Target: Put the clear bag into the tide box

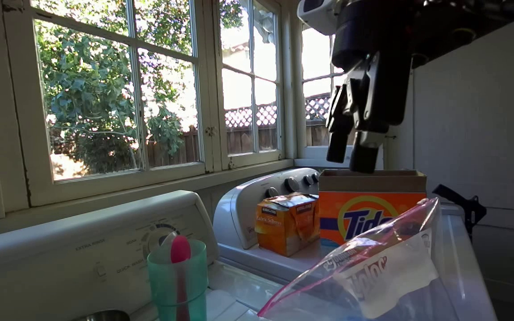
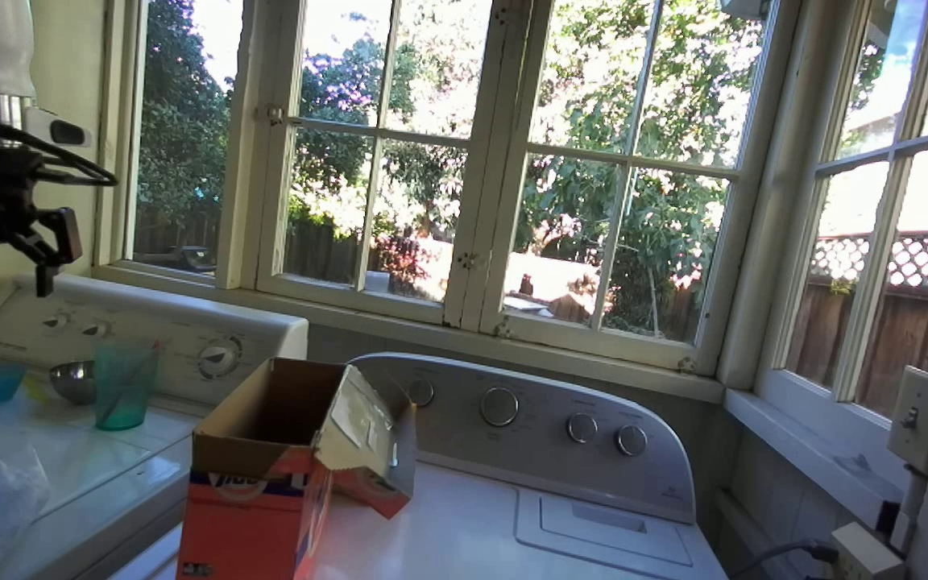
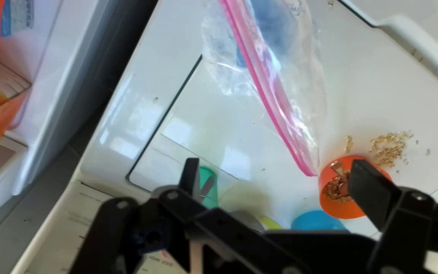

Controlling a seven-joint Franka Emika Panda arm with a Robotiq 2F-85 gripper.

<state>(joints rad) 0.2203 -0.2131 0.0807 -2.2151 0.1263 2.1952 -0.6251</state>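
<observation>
Ahead of the gripper (image 3: 276,167), a clear bag (image 3: 262,74) lay outside its tide box (image 1: 364,209)

Lower than the fingers (image 3: 373,192) and just beyond them, the bag rested on a white surface (image 3: 219,125), its pink seal strip (image 3: 274,104) standing up like a ridge. Its blue contents (image 3: 270,26) showed blurred through the plastic. That strip was probably the best place to pinch, since the loose film around it looked floppy.

The gripper hung above the surface with its fingers well apart and nothing held between them. Such a wide spread seemed meant for coming down astride the strip. Care seemed called for near the orange cup (image 3: 340,208), which showed partly behind the finger at the right of the wrist view; the strip's near end came close to it, and whether they touched could not be told.

Well to the gripper's left in that view, across a dark gap (image 3: 108,72), the tide box stood on a neighbouring machine (image 2: 456,524). Its top was uncovered, with a flap (image 2: 363,423) folded outward, presumably so the bag could be lowered straight in from above. A smaller orange box (image 1: 288,225) sat just beside the tide box.
</observation>
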